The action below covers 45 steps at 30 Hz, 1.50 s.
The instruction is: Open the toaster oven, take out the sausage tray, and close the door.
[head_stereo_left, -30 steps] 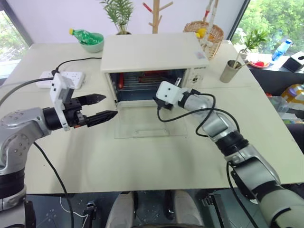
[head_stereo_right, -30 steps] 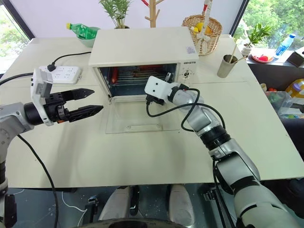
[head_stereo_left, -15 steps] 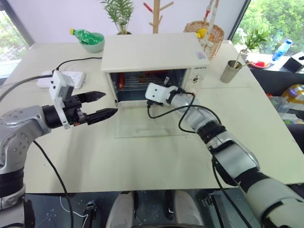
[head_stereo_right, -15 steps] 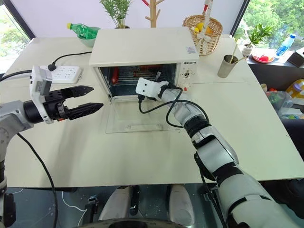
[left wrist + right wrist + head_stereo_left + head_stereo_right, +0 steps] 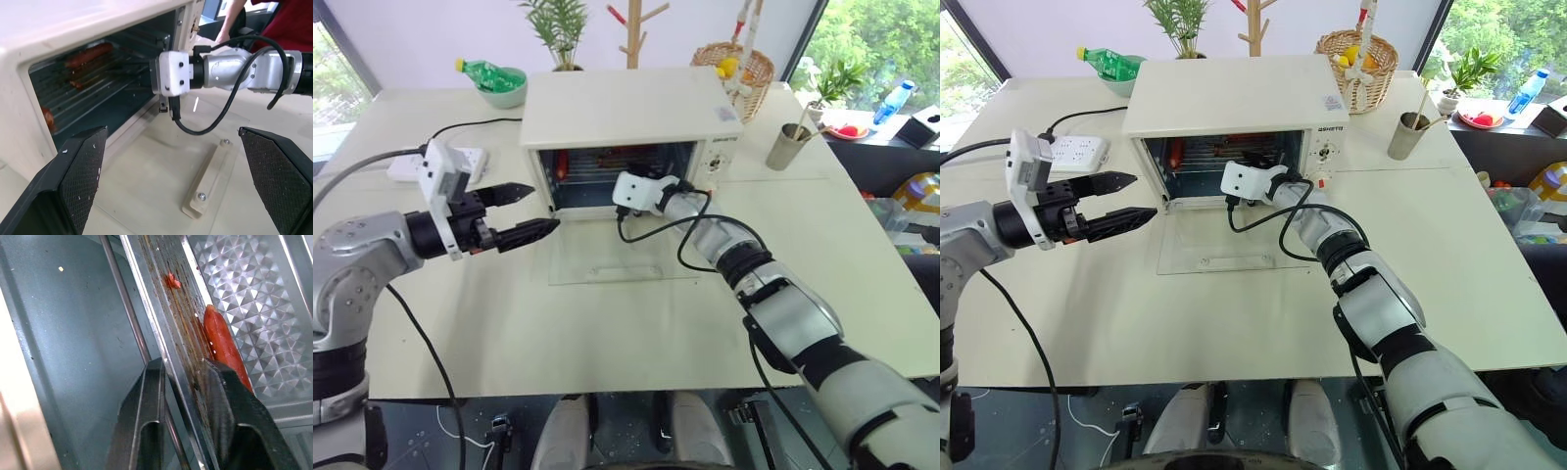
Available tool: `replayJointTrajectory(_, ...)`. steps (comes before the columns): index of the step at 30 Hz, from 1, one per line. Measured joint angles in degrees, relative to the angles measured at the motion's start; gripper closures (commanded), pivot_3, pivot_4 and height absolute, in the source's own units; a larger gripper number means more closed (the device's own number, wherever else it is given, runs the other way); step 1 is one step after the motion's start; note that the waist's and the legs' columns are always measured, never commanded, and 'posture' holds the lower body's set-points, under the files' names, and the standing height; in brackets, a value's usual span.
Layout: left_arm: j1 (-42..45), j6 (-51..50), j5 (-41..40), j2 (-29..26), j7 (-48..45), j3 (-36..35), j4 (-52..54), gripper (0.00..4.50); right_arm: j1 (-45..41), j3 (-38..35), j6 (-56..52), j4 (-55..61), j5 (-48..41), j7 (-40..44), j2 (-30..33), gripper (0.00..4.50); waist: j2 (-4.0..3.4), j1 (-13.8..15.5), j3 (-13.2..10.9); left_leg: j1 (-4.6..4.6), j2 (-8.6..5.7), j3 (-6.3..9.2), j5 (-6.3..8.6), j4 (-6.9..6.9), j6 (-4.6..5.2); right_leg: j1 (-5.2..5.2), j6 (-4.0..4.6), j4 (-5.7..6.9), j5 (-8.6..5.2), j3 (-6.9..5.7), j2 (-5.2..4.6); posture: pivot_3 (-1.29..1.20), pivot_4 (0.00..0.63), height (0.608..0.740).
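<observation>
The door (image 5: 625, 257) lies flat open so the right gripper (image 5: 183, 382) can reach into the oven (image 5: 631, 110), where it pinches the rim of the tray (image 5: 244, 298) inside, while the left gripper (image 5: 524, 211) waits spread apart beside.

Dark brand lettering showing on toaster oven (image 5: 1234, 117) control panel, above knobs at right of opening; too small for reading. Small sticker sitting on oven top, near right corner; print illegible. No other text, number or sign reading clearly anywhere on bench (image 5: 1489, 255).
</observation>
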<state>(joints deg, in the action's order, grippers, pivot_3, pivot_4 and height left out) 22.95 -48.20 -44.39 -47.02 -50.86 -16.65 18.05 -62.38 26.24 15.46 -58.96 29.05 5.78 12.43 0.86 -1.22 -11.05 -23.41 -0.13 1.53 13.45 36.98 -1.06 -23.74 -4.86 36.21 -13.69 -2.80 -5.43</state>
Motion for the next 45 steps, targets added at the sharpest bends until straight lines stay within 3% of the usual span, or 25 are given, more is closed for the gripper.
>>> replayJointTrajectory(6, 0.6, 0.3, 0.0, 0.0, 0.0, 0.7, -0.9, 0.00, 0.2, 0.0, 0.1, 0.2, 0.3, 0.0, 0.1, 3.44, 0.00, 0.0, 0.0, 0.00, 0.00, 0.00, 0.00, 0.00, 0.00, -0.01, 0.00, 0.00, 0.00, 0.00, 0.00, 0.00, 0.150, 0.740)
replayJointTrajectory(9, 1.1, 0.4, 0.1, 0.0, -0.2, 1.7, -1.5, 0.00, 0.9, 0.3, 0.6, 1.6, 1.3, 0.1, 0.6, 4.38, 0.00, 0.0, 0.0, 0.00, 0.00, 0.00, 0.00, 0.00, 0.00, -0.01, 0.00, 0.00, 0.00, 0.01, 0.00, 0.00, 0.150, 0.740)
replayJointTrajectory(10, 1.4, 0.5, 0.1, 0.0, -0.2, 2.0, -1.7, 0.00, 0.9, 0.8, 1.0, 2.3, 2.8, 0.3, 1.3, 4.49, 0.03, 0.1, 0.0, -0.01, 0.00, 0.01, 0.00, 0.00, 0.00, 0.00, 0.00, 0.00, 0.00, 0.00, 0.01, 0.00, 0.150, 0.740)
replayJointTrajectory(21, 2.6, 2.3, 0.3, 0.0, -0.7, 3.0, -3.7, 0.00, 3.3, 0.8, 0.6, 6.5, 4.6, 0.2, 2.3, 4.49, 0.04, 0.1, 0.0, -0.01, 0.00, 0.00, 0.00, -0.01, 0.00, 0.00, 0.00, 0.00, 0.00, 0.01, 0.01, 0.00, 0.150, 0.740)
replayJointTrajectory(45, 15.7, 12.4, 10.1, 2.8, -11.2, 12.0, -24.1, 0.00, 21.2, -0.7, -11.0, 41.6, 6.3, 9.7, 8.8, 4.49, 0.08, 0.5, 0.0, -0.08, -0.01, -0.18, 0.00, 0.03, 0.01, -0.03, -0.02, 0.01, 0.00, -0.03, 0.03, 0.00, 0.150, 0.740)
